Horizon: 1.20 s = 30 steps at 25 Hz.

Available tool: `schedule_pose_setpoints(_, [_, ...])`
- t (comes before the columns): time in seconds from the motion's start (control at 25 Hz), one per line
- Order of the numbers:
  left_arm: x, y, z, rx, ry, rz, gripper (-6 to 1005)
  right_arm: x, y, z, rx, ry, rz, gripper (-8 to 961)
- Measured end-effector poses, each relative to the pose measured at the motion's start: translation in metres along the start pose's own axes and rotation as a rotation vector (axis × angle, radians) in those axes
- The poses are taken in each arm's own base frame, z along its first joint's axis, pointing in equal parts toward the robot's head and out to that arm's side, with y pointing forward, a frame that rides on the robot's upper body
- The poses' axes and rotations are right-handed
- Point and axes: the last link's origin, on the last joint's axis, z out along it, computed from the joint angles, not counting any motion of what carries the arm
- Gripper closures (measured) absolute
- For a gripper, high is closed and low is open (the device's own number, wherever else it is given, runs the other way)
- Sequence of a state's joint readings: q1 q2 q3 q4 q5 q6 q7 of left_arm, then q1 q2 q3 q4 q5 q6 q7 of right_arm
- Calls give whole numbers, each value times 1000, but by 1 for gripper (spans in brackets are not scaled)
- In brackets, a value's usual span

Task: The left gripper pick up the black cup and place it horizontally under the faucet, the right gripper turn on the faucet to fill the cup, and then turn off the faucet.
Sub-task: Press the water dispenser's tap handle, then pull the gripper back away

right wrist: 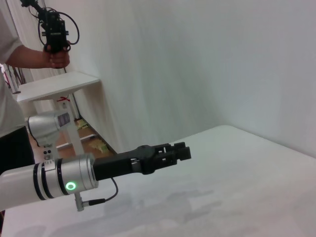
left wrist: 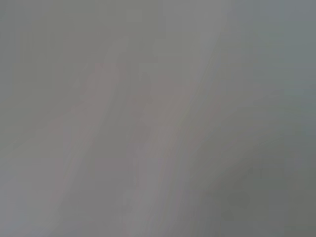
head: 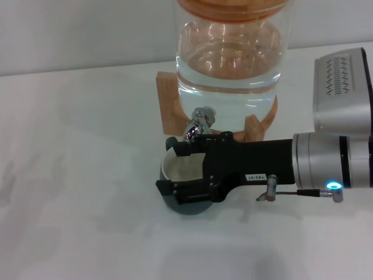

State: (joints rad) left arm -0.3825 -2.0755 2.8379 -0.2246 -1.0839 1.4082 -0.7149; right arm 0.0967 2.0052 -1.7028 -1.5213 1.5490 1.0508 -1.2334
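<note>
- Presently, the black cup (head: 185,167) stands upright on the white counter (head: 76,175), just in front of the glass water jar (head: 230,64) and directly below the spout of the faucet (head: 198,125).
- Its cream inside faces up; whether it holds water cannot be told.
- The jar is partly filled with water and sits in a wooden stand (head: 166,99) toward the far edge of the counter, about midway along it.
- The right gripper (head: 170,166) reaches in level from the counter's right edge and lies over the cup.
- Its claw is spread wide and grips nothing.
- One finger (head: 175,144) is at the cup's far rim, just beside the faucet spout; the other (head: 172,188) is at the near rim.
- Contact between the far finger and the faucet cannot be confirmed.
- The faucet's lever is partly hidden behind the gripper body, so its position cannot be read.
- The left gripper (right wrist: 174,152) appears only in the right wrist view, held level above bare counter surface with nothing in it and the green light on its wrist lit.
- The left wrist view shows only a featureless grey surface.
- Beyond the counter, a person's hand (right wrist: 55,55) holds a black handheld device (right wrist: 54,32) above a white side table (right wrist: 54,85).
</note>
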Motion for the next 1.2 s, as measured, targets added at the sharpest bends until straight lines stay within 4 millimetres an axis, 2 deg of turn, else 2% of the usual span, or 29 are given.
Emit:
schedule_pose_setpoints(0.76, [3, -1, 4, -4, 5, 7, 537, 5, -14, -7, 42, 3, 25, 129])
schedule_pose_setpoints(1.2, [2, -2, 4, 4, -2, 7, 537, -1, -5, -12, -34, -7, 16, 128])
